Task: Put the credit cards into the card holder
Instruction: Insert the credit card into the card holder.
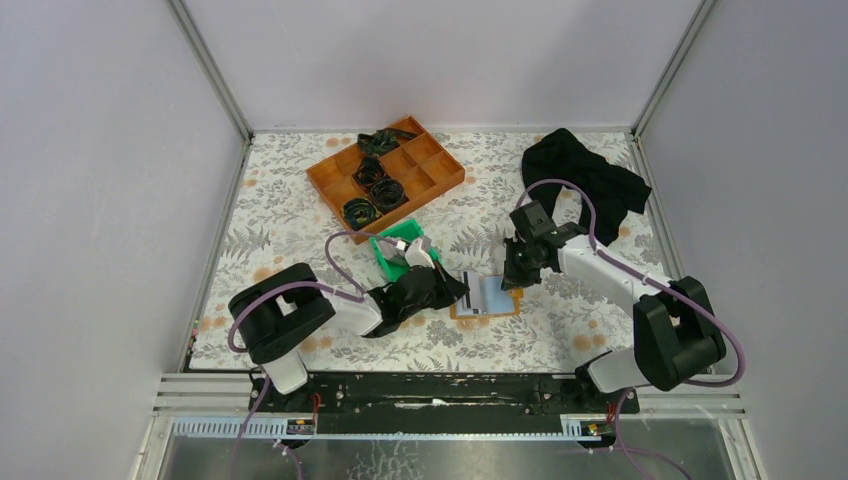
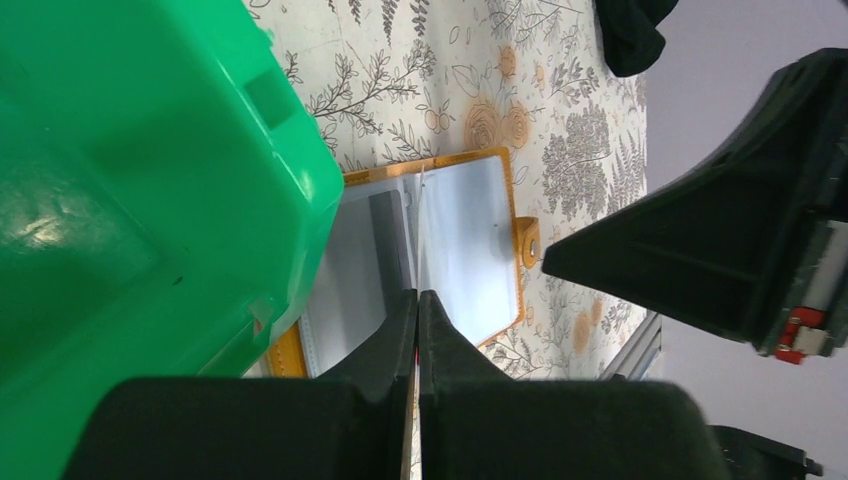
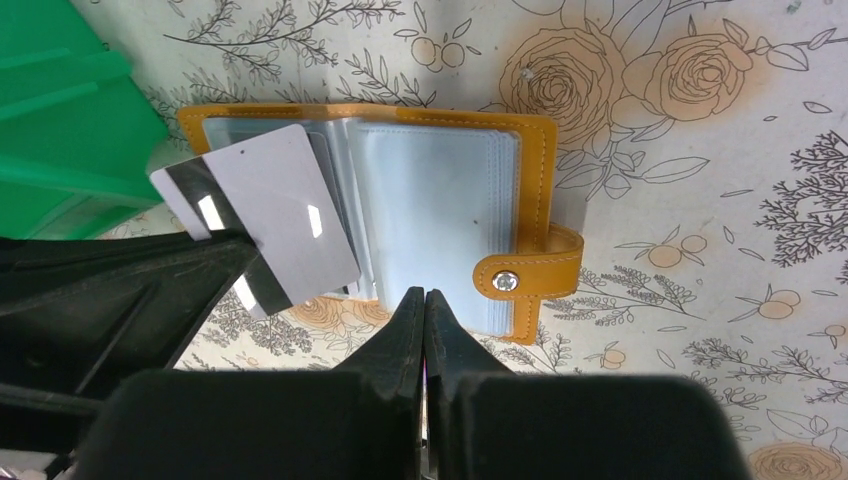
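The card holder (image 1: 497,300) lies open on the flowered table, orange outside, with clear pale sleeves (image 3: 430,220) and a snap tab (image 3: 525,275). My left gripper (image 1: 460,290) is shut on a whitish credit card (image 3: 265,215) with a dark stripe. It holds the card over the holder's left half. In the left wrist view the card shows only edge-on between the shut jaws of the left gripper (image 2: 418,295). My right gripper (image 3: 425,295) is shut, its tips at the near edge of the sleeves. I cannot tell whether it pinches a sleeve.
A green plastic bin (image 1: 393,255) sits just left of the holder, close beside the left gripper. An orange compartment tray (image 1: 385,170) with black coils stands at the back. A black cloth (image 1: 585,180) lies at the back right.
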